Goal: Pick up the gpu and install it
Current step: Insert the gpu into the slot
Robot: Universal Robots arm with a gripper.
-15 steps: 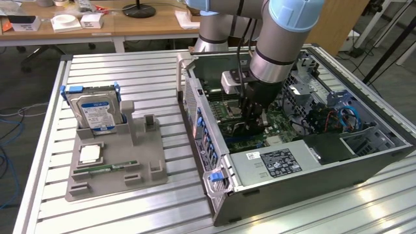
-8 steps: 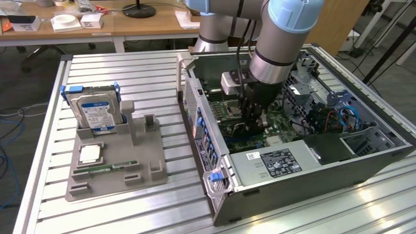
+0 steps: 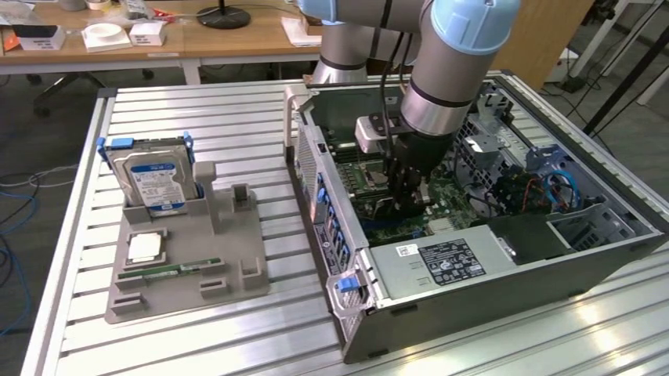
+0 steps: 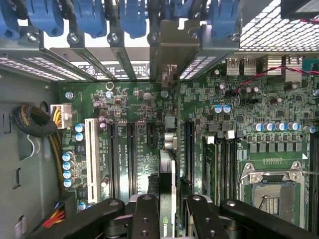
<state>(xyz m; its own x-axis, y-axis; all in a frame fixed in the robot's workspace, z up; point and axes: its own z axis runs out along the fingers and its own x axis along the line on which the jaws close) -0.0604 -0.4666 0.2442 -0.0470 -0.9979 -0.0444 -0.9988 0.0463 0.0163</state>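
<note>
Gripper (image 4: 167, 219) clamped on the gpu (image 4: 167, 169) over the motherboard (image 4: 134, 144); best kept upright, edge squared to its slot.

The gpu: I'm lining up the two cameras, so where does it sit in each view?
Exterior view: the gpu hangs edge-on under the claw, inside the open computer case.
Wrist view: the gpu runs edge-on between the claw's fingers.
Shared landmark: the green motherboard.
</note>
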